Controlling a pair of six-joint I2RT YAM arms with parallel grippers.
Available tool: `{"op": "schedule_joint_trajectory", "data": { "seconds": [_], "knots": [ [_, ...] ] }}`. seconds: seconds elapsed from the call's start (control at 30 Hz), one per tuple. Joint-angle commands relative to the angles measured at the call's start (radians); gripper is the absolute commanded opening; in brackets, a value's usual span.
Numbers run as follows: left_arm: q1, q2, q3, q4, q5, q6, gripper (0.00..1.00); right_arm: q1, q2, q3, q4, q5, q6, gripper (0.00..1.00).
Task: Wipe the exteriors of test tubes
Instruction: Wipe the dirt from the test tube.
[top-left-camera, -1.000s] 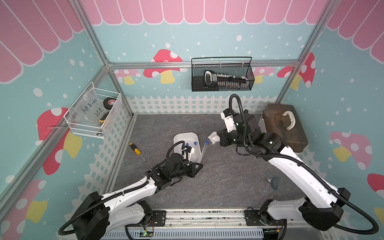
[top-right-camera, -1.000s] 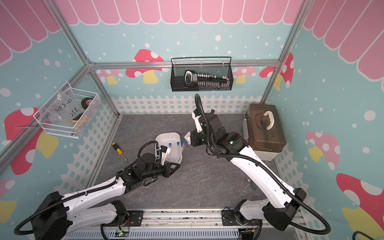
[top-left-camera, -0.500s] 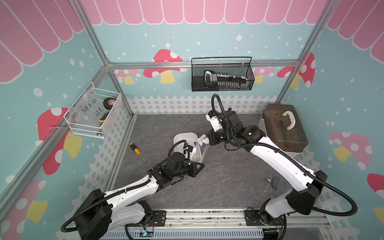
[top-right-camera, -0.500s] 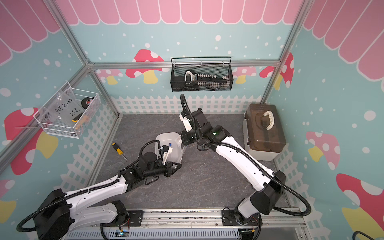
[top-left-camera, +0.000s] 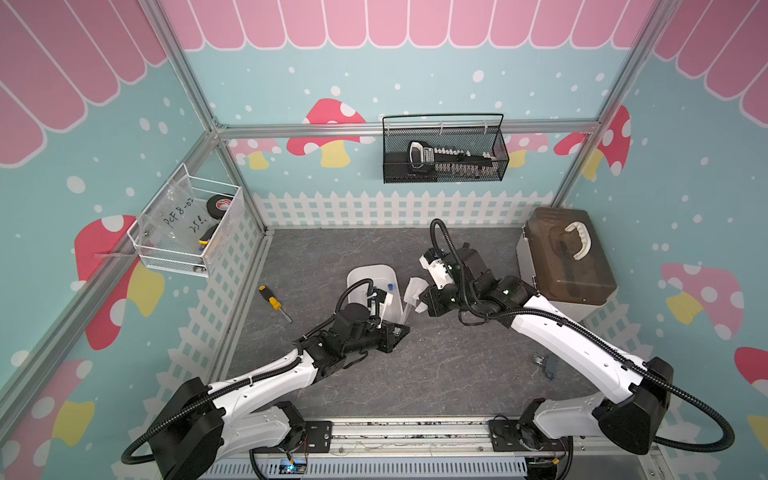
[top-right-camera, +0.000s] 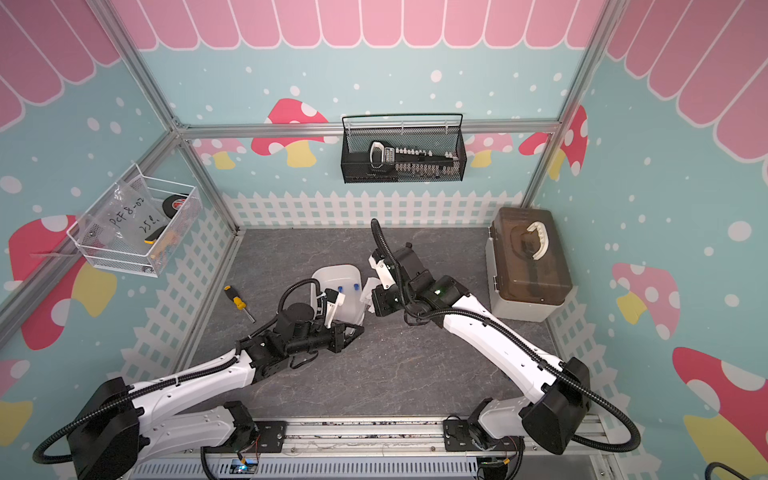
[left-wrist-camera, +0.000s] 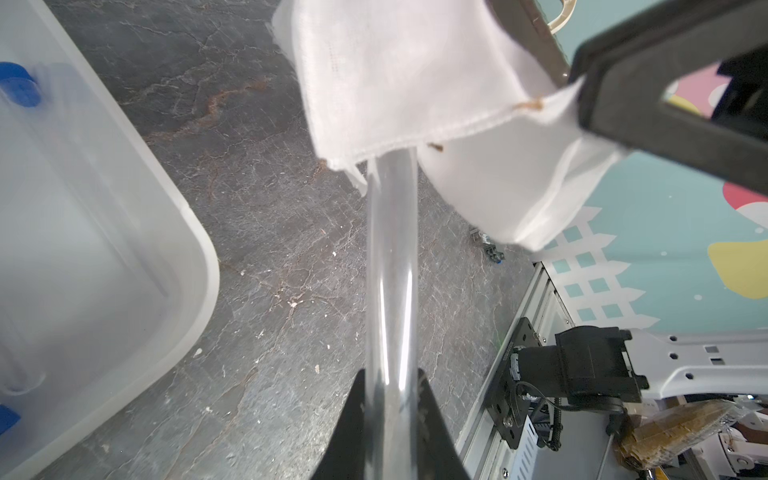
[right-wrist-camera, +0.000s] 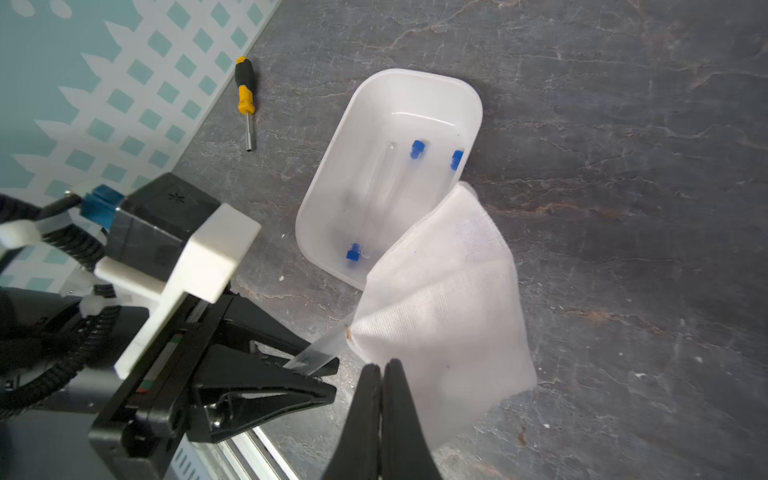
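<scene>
1. Your left tool (left-wrist-camera: 390, 384) is closed on a clear tube (left-wrist-camera: 392, 270). Its two black fingers (left-wrist-camera: 432, 415) clamp the tube's lower end from either side.
2. The tube sticks straight out from those fingers, off the bench (top-left-camera: 436, 374). Its far end goes into a white cloth (left-wrist-camera: 395, 75). You cannot see that end, nor any cap on it.
3. Your right tool (right-wrist-camera: 380, 368) is shut. Its fingertips are pressed together with the edge of the cloth (right-wrist-camera: 440, 299) pinched between them.
4. The cloth hangs from that pinch in a loose fold and drapes over the tube's far part. Whether the right tool presses the tube through the cloth, you cannot tell.
5. In both top views the two tools meet just beside the near right corner of the white tray (top-left-camera: 370, 268). The left tool (top-left-camera: 397, 332) lies low and the right tool (top-left-camera: 424, 297) is above it, with the cloth (top-left-camera: 413, 289) between them.
6. Three other tubes (right-wrist-camera: 415, 151) lie flat in the tray (right-wrist-camera: 415, 72). Two have their blue caps toward one end of it and one has its cap toward the other.
7. A screwdriver (top-left-camera: 272, 300) lies on the bench left of the tray, well apart from both tools.
</scene>
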Motion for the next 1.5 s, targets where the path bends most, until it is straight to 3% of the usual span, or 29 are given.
{"op": "schedule_joint_trajectory", "data": {
  "seconds": [0.0,0.17,0.4,0.53,0.77,1.07,1.2,1.33,1.47],
  "knots": [
    [-0.005,0.007,0.033,0.014,-0.018,0.011,0.08,0.008,-0.017,-0.048,0.046,-0.024,0.034,0.0],
    [-0.006,-0.001,0.04,0.003,-0.021,0.015,0.08,0.008,-0.021,-0.097,0.083,-0.03,0.057,0.06],
    [-0.005,-0.012,0.037,-0.001,-0.021,0.015,0.08,0.009,-0.024,-0.132,0.196,-0.043,0.115,0.42],
    [-0.005,-0.022,0.033,-0.004,-0.025,0.015,0.08,0.008,-0.041,-0.194,0.301,-0.02,0.201,0.46],
    [-0.006,-0.031,0.028,-0.005,-0.018,0.014,0.08,0.004,-0.008,-0.225,0.375,0.063,0.289,0.43],
    [-0.006,-0.046,0.023,-0.007,-0.017,0.014,0.08,-0.035,0.022,-0.24,0.515,0.04,0.35,0.39],
    [-0.006,-0.048,0.027,-0.007,-0.02,0.018,0.08,-0.048,0.042,-0.287,0.6,0.009,0.393,0.31],
    [-0.006,-0.038,0.032,0.0,-0.015,0.019,0.08,-0.05,0.074,-0.305,0.67,-0.04,0.398,0.16],
    [-0.006,-0.03,0.037,0.006,-0.019,0.02,0.08,-0.039,0.087,-0.312,0.731,-0.123,0.404,0.12]
  ]
}}
